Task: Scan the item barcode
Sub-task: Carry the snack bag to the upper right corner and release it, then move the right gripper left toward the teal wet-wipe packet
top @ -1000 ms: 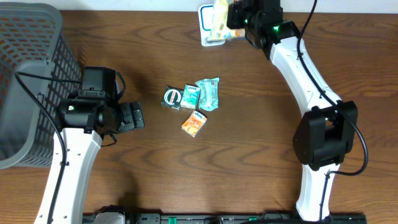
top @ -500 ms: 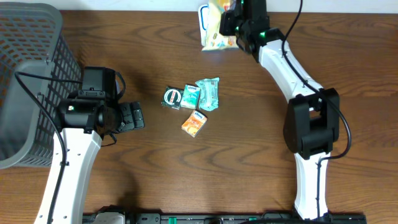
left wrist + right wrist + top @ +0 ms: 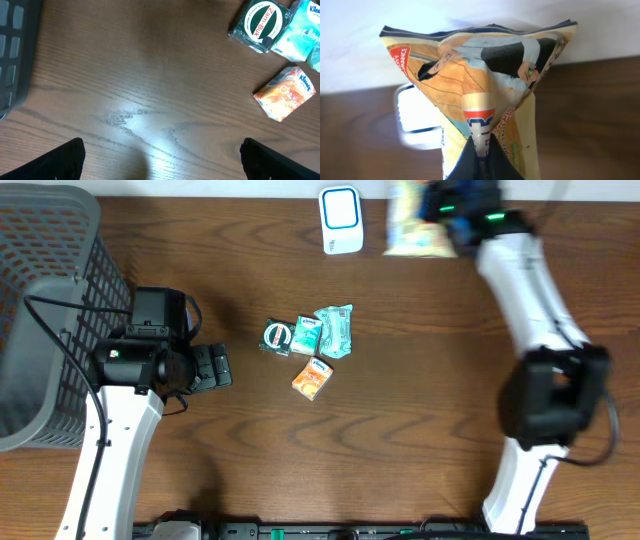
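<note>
Right gripper [image 3: 480, 152] clamped on the snack bag [image 3: 480, 70], held just beside the white scanner [image 3: 341, 220] at the worktop's [image 3: 420, 380] far edge; left gripper [image 3: 161, 155] jaws wide apart, holding nothing

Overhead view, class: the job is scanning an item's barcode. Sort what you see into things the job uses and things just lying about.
In the job: snack bag pinched by right gripper; white scanner.

Lying about: Zam-Buk box; teal packs; orange Kleenex pack; grey basket.
</note>
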Action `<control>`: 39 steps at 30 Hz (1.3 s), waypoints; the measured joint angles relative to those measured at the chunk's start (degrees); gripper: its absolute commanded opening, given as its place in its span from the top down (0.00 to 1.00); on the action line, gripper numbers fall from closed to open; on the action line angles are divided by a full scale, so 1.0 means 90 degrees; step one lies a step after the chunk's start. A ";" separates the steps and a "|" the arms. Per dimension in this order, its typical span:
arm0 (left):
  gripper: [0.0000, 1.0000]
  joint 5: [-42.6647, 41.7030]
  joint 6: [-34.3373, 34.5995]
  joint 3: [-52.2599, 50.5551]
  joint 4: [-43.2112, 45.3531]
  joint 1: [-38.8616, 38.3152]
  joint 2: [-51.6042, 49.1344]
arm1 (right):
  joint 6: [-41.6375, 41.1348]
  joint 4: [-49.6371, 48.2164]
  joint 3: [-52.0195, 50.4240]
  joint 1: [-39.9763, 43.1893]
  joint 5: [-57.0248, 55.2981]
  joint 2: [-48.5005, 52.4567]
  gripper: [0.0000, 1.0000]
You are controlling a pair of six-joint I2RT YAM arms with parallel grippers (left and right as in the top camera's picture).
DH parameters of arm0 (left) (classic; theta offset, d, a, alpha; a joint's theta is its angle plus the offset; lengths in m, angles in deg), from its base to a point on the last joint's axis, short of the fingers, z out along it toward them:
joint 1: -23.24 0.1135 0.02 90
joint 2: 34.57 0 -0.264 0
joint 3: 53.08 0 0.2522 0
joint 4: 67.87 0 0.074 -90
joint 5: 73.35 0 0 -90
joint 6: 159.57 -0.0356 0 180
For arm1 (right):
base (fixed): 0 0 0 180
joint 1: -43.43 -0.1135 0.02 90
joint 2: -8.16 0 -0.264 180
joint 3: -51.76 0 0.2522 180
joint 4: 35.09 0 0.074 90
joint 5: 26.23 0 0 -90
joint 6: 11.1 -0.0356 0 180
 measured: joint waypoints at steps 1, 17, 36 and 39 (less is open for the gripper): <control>0.02 0.0000 0.0000 0.0000 -0.0002 0.0000 0.0000 | 0.0095 0.0185 0.0005 0.0265 -0.0049 -0.0124 0.99; 0.02 0.0002 0.0000 0.0000 0.0000 0.0000 0.0000 | 0.1059 0.2215 0.0032 0.2645 -0.0648 -0.0260 0.21; 0.02 0.0002 0.0000 0.0000 0.0000 0.0000 0.0000 | 0.1090 0.3521 -0.0056 0.1234 0.2997 -0.0211 0.05; 0.02 0.0002 0.0002 0.0000 0.0002 0.0000 0.0000 | 0.1122 0.3417 -0.0301 0.0556 0.2902 -0.0209 0.01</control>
